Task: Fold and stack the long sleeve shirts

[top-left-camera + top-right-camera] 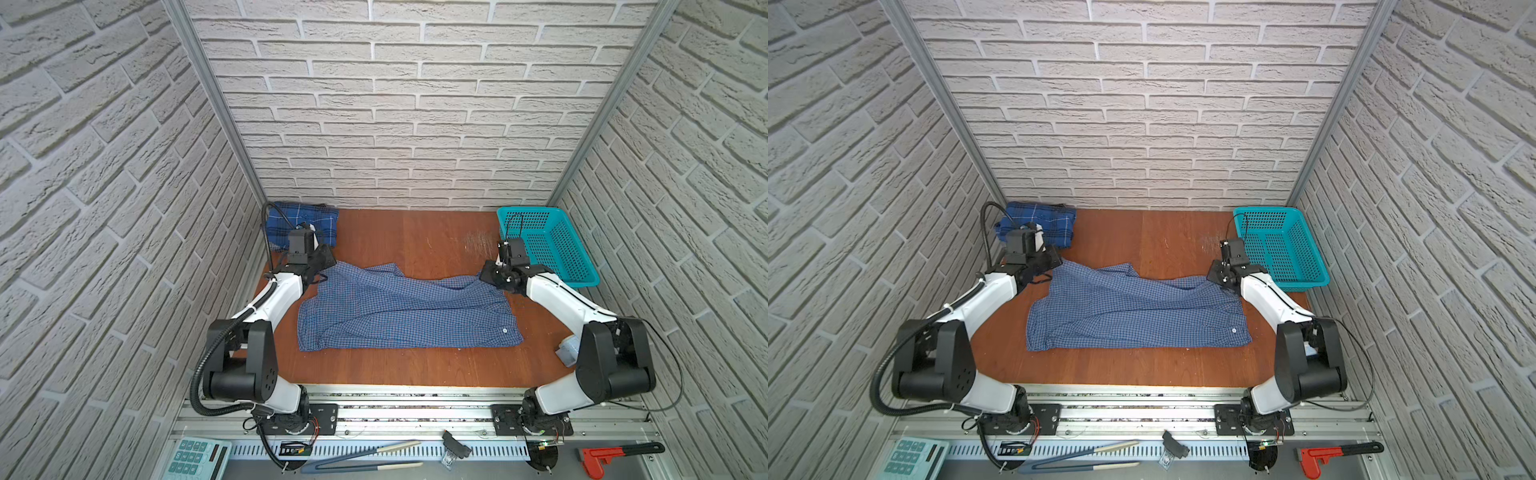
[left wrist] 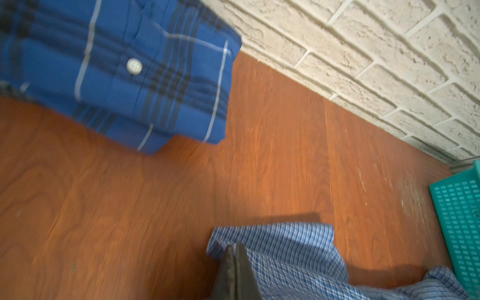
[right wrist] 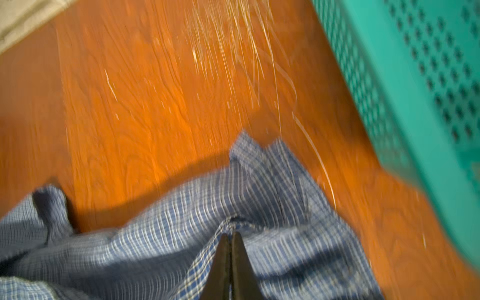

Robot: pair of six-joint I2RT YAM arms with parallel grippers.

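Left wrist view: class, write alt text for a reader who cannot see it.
The left fingers pinch the edge of the checked shirt on a wooden table. The folded plaid shirt lies apart near the brick wall; a teal basket shows partly.
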